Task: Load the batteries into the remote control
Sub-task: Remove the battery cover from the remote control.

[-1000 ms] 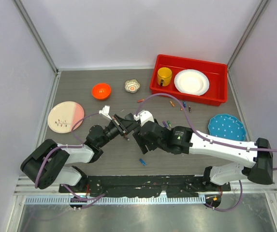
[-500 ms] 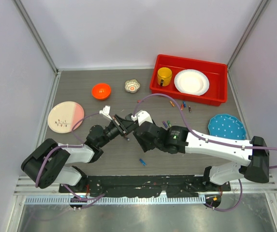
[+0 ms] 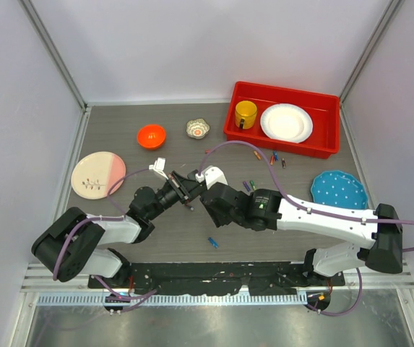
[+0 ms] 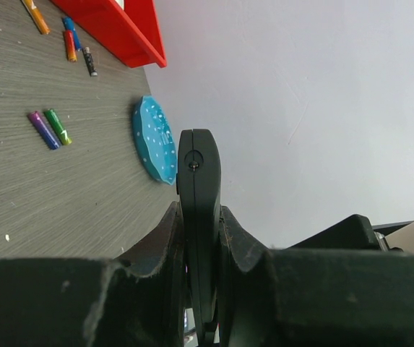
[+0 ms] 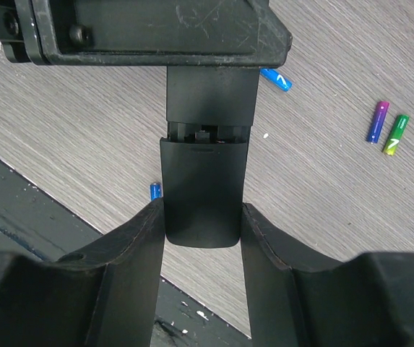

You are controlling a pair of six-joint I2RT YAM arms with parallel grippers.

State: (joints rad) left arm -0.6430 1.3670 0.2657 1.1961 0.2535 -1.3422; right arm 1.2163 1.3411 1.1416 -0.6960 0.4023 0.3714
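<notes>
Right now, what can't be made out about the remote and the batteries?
- Recess of the remote control, right wrist view: its cover hides whether it is loaded.
- Remote, top view: hidden between the left gripper and right gripper.
- Loose batteries by the red bin, top view: too small to read polarity.

Batteries (image 3: 275,156) lie right of the remote control (image 5: 204,210), before the bin (image 3: 279,144)

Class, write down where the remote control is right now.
In the top view, the remote control is held near the middle of the table, gripped at one end by the left gripper and at the other by the right gripper.
</notes>
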